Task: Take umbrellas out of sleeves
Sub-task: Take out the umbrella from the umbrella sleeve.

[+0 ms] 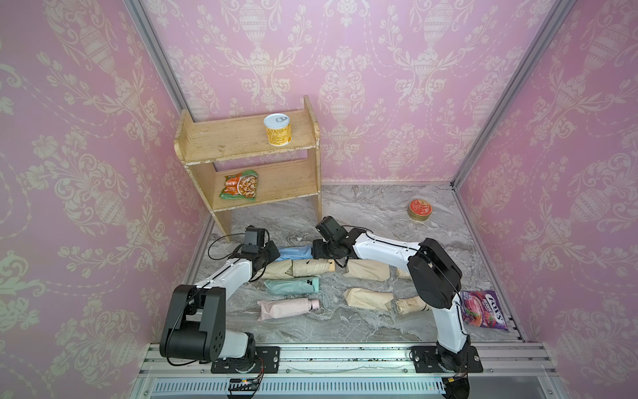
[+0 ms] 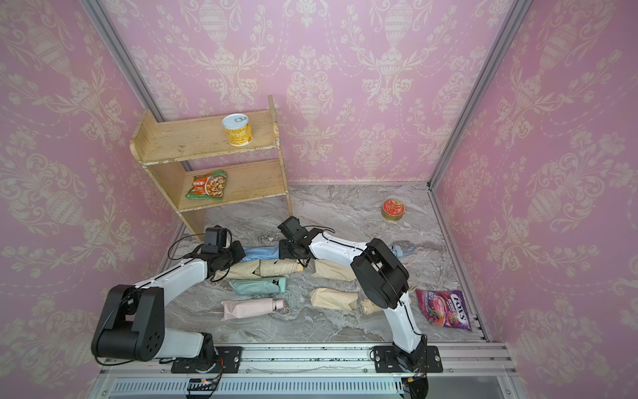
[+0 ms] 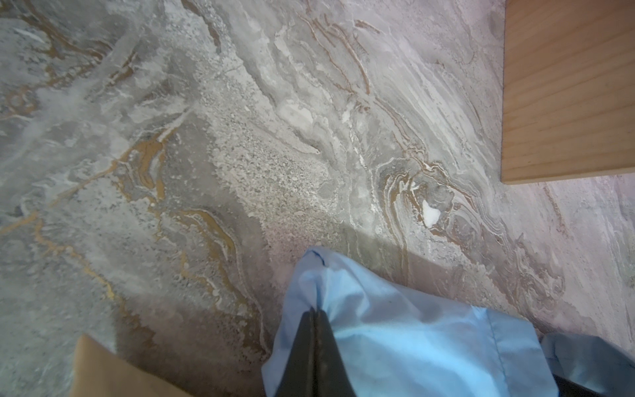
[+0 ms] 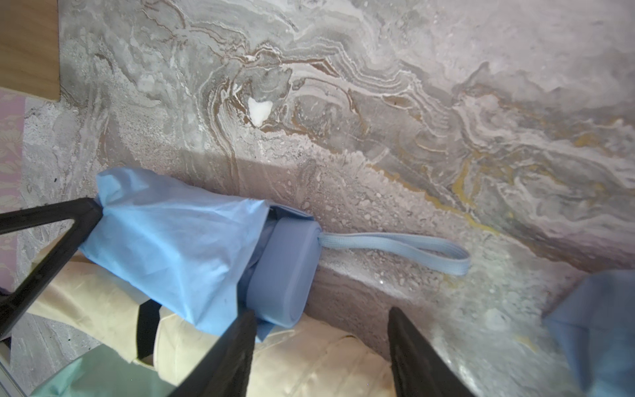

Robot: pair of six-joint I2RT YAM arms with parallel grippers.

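Note:
A light blue sleeve (image 1: 293,252) lies on the marble floor between both arms, with a light blue umbrella inside. Its blue handle (image 4: 285,271) and wrist strap (image 4: 395,245) stick out of the sleeve's (image 4: 171,240) open end. My left gripper (image 3: 316,311) is shut on the sleeve's (image 3: 395,337) bunched closed end. My right gripper (image 4: 321,311) is open at the handle end, with one finger (image 4: 240,343) beside the handle and nothing clasped. A beige umbrella (image 1: 307,267) lies just in front, partly in a beige sleeve (image 1: 276,271). A mint umbrella (image 1: 291,286) and a pink umbrella (image 1: 283,308) lie nearer the front.
Two beige sleeves (image 1: 367,269) (image 1: 367,298) and a beige umbrella (image 1: 411,304) lie under my right arm. Another blue umbrella (image 2: 402,251) shows behind that arm. A wooden shelf (image 1: 248,162) stands at the back left, a red tin (image 1: 420,209) at the back right, and a purple candy bag (image 1: 483,310) at the front right.

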